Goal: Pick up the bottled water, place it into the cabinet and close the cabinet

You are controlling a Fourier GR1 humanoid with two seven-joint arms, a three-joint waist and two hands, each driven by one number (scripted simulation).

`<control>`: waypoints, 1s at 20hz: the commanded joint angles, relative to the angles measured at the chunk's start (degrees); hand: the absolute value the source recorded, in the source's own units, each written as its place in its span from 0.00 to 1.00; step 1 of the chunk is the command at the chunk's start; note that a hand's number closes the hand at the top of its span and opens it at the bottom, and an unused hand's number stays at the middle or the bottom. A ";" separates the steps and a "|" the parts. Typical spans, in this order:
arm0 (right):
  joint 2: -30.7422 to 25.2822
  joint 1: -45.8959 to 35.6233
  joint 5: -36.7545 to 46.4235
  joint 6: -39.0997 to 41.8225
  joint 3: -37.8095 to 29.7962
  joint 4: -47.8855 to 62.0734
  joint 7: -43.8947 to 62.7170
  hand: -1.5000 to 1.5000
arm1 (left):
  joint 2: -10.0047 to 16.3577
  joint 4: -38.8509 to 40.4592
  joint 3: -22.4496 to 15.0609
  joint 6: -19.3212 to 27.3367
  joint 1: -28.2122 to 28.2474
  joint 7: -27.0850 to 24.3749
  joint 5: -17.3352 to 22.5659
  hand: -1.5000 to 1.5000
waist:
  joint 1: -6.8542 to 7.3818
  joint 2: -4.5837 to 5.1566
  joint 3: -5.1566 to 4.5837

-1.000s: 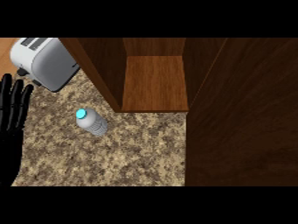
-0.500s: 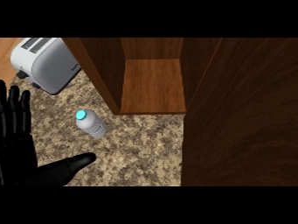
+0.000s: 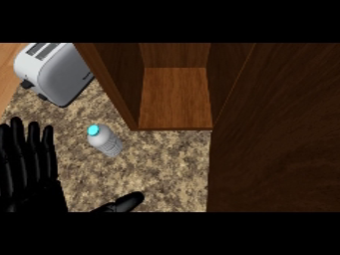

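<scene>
You have the black left hand (image 3: 27,172), fingers straight and open, just left of the clear, cyan-capped plastic water bottle (image 3: 105,142), which stands upright on the speckled stone counter (image 3: 169,167) before the open brown wooden cabinet (image 3: 174,99).

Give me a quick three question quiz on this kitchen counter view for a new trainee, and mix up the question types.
1. True or false: the bottled water is already inside the cabinet.
2. Multiple choice: what sits on the counter to the left of the cabinet? A) kettle B) toaster C) bowl
3. Fill in the blank: the left hand is ____, fingers straight, holding nothing.

Key:
1. False. The bottle is on the counter, outside the open cabinet.
2. B
3. open
</scene>
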 commanded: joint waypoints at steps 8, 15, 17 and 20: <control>2.41 12.17 -0.02 2.38 3.81 -10.01 -1.22 0.00 | -0.07 -0.94 -6.79 6.72 0.87 4.42 -7.10 0.00 | -0.15 0.10 -0.02; -0.03 17.11 -5.12 5.96 -0.49 -12.16 -3.42 0.00 | -0.05 -3.16 -10.25 6.68 5.73 3.17 -9.39 0.00 | -0.14 -0.02 -0.02; 1.25 16.47 -2.38 4.70 1.76 -12.96 -3.31 0.00 | 2.91 -2.67 -3.84 5.06 5.05 1.72 -2.16 0.00 | -0.08 0.07 -0.11; -1.98 18.42 -8.40 8.17 -3.70 -12.23 -5.57 0.00 | 0.26 5.85 -2.53 8.36 2.13 -2.19 1.36 0.00 | -0.68 0.14 -0.14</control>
